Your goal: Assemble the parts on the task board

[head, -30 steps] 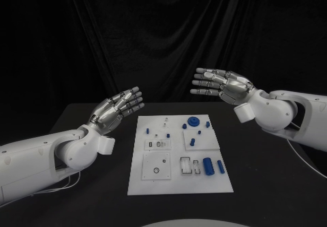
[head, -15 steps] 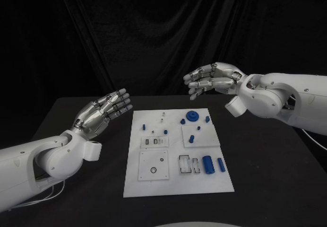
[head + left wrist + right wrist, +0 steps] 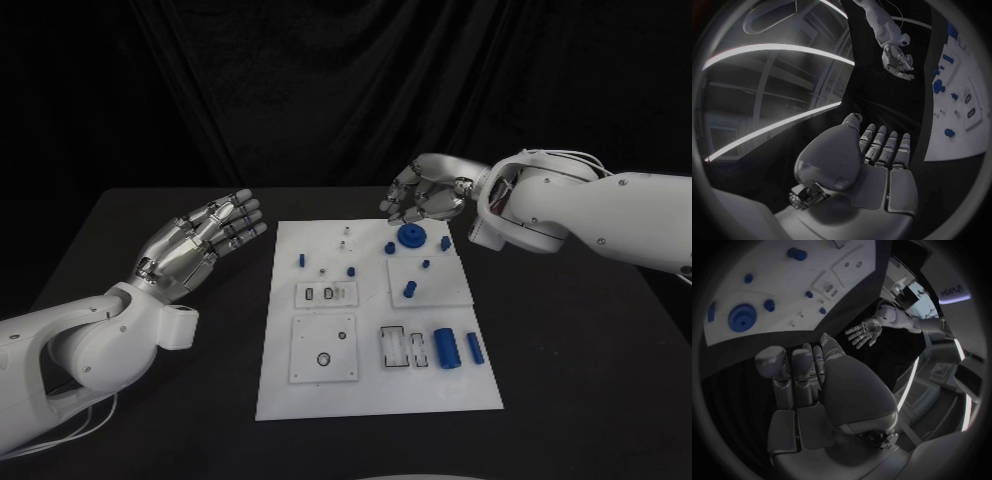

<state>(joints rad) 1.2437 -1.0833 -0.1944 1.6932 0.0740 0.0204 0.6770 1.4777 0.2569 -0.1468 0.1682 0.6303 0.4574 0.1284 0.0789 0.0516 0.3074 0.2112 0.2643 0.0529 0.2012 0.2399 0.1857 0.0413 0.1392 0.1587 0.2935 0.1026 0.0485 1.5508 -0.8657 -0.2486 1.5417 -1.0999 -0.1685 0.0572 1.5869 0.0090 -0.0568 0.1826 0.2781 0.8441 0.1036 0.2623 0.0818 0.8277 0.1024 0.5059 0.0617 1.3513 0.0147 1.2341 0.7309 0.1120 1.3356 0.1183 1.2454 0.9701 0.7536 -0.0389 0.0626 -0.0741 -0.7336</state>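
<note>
Your right hand (image 3: 421, 197) hangs with fingers curled inward, holding nothing, above the far edge of the white board (image 3: 378, 390), just behind the round blue gear (image 3: 413, 237). Your left hand (image 3: 198, 241) hovers beside the board's left edge, fingers straight and slightly spread, also holding nothing. Blue cylinders (image 3: 446, 348) lie near the board's front right corner.

Black-draped lab table (image 3: 577, 400)
</note>
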